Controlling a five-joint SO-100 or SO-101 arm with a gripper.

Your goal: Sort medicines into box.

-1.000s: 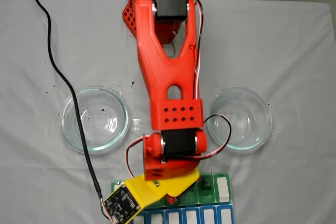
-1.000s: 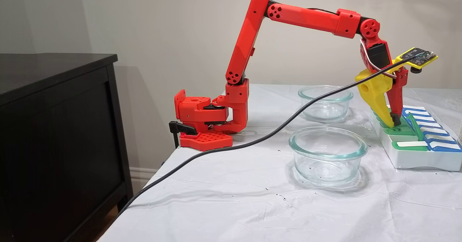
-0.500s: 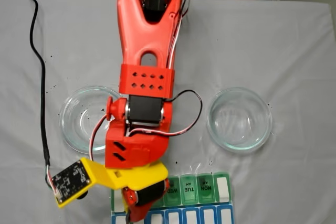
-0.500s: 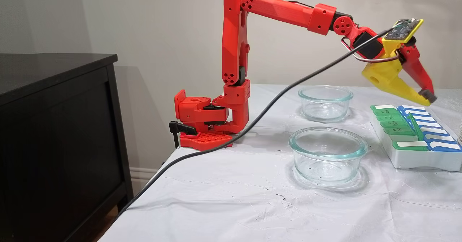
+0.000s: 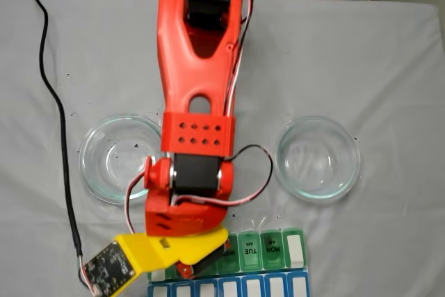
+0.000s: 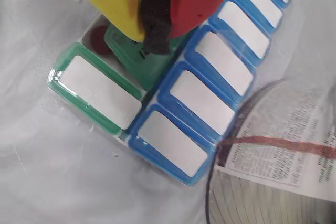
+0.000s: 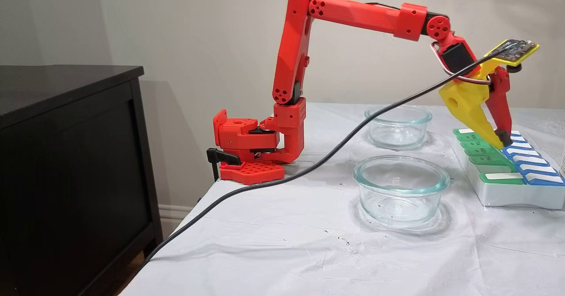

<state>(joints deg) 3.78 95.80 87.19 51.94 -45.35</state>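
Yellow-and-red, the gripper (image 7: pixel 500 140) hangs over the green row of the box (image 7: pixel 507 194), its 2 tips pinched together with nothing seen between them; from the side its points sit just above the lids. The wrist view (image 6: pixel 155 35) shows the black pad at the tips closed over a green lid, and at 9 o'clock from them a dark red medicine ball (image 6: pixel 97 40) lies in an opened compartment of the pill organizer (image 6: pixel 110 129), partly hidden by the green lid beside it. From above, the gripper (image 5: pixel 189 267) covers the organizer's (image 5: pixel 295 250) left end, at 6 o'clock from the arm's (image 5: pixel 198 95) forearm; lids reading TUE and MON stay visible at 3 o'clock from it. Two clear glass dishes flank the arm, 1 at 9 o'clock (image 5: pixel 104 172) and 1 at 3 o'clock (image 5: pixel 341 172), both resting on the white cloth (image 5: pixel 389 60). A black cable (image 5: pixel 59 116) trails across the cloth to the circuit board (image 5: pixel 108 274) on the gripper's yellow mount. In the side view a black cabinet (image 7: pixel 66 154) stands beside the table.
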